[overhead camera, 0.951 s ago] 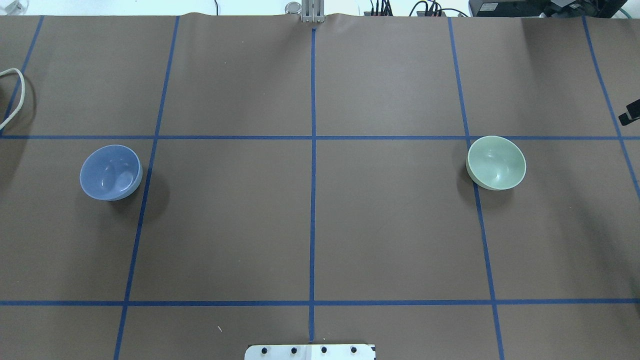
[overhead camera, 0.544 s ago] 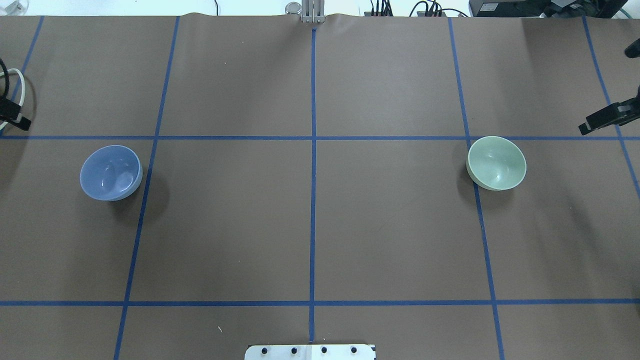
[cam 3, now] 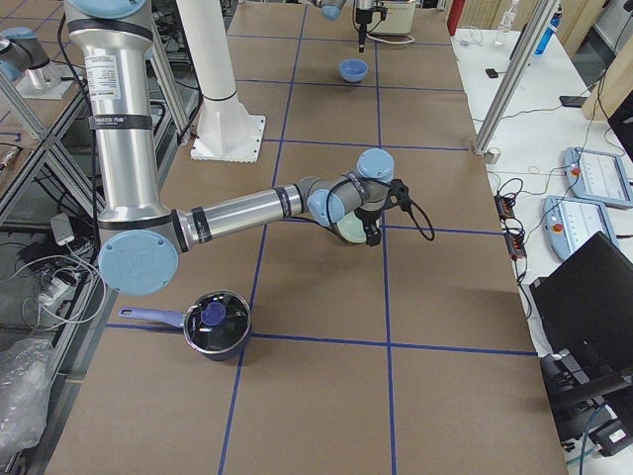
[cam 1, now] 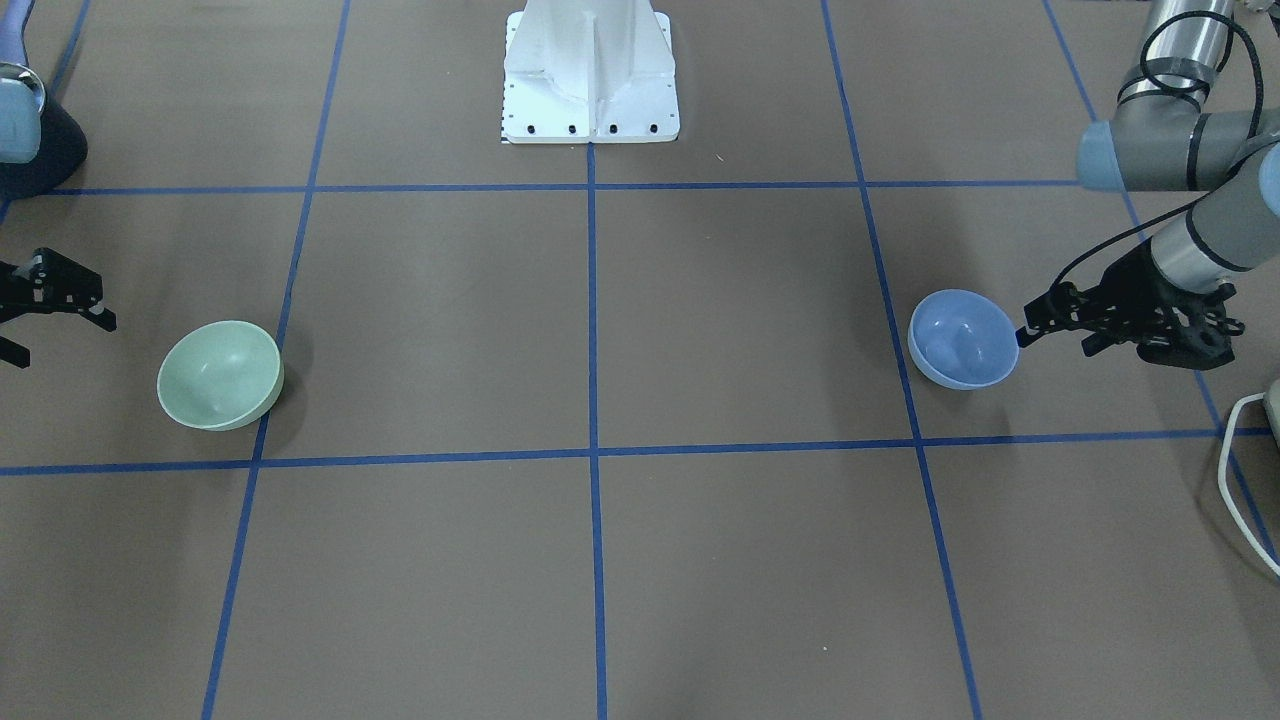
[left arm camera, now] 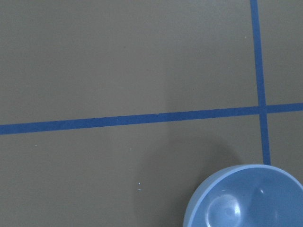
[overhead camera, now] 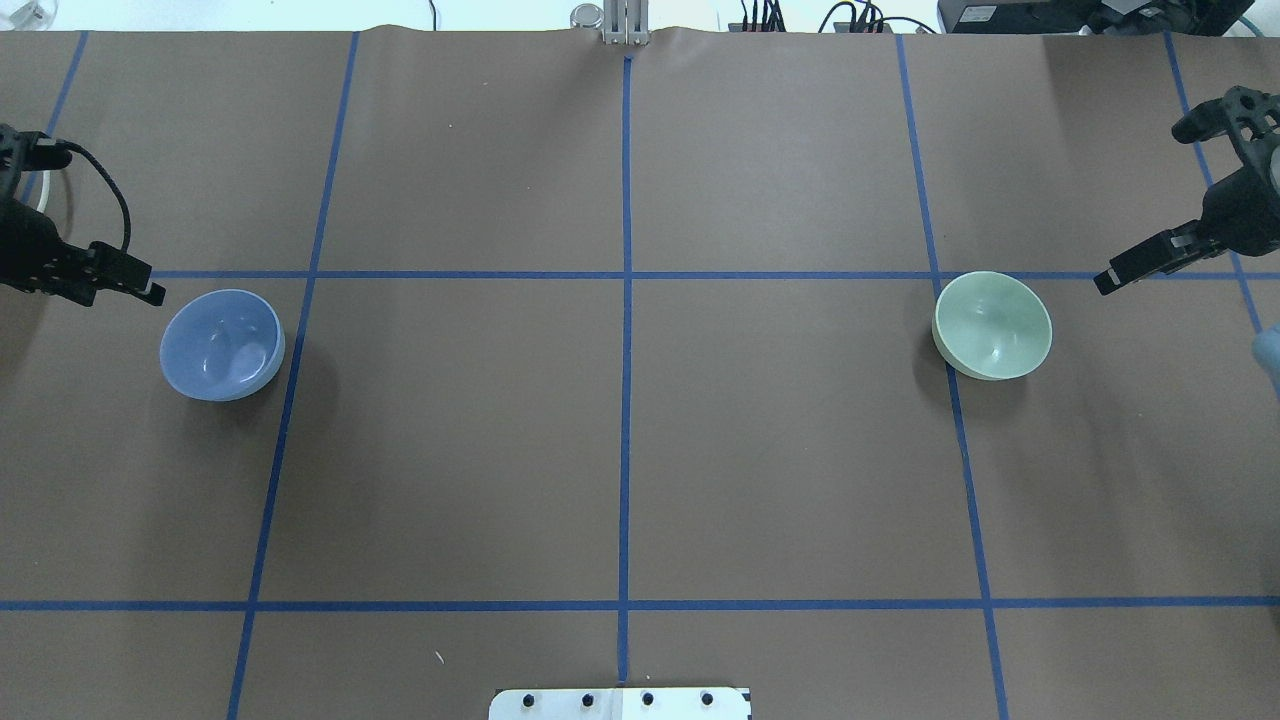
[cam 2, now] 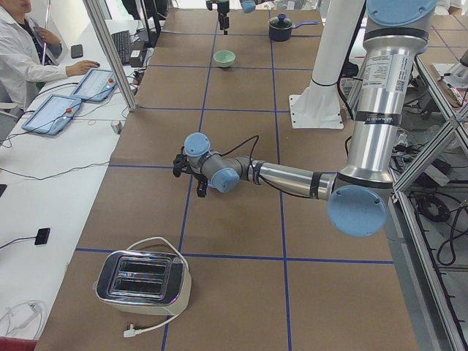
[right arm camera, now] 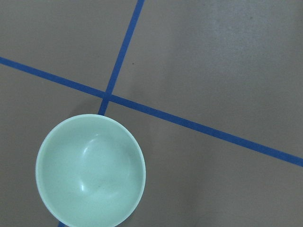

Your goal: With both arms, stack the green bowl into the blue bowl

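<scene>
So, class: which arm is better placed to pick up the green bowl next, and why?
Right. The right pincer hangs open just beside the green bowl; the left pincer is far off, by the blue bowl, which can simply receive it.

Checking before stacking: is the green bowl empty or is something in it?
Empty. The right wrist view looks down into the green bowl and shows only its smooth, bare inside.

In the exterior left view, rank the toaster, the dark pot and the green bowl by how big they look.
1. toaster: largest by far, though it sits nearest the camera.
2. dark pot, 3. green bowl: both far down the table but the pot looks bigger.
</scene>
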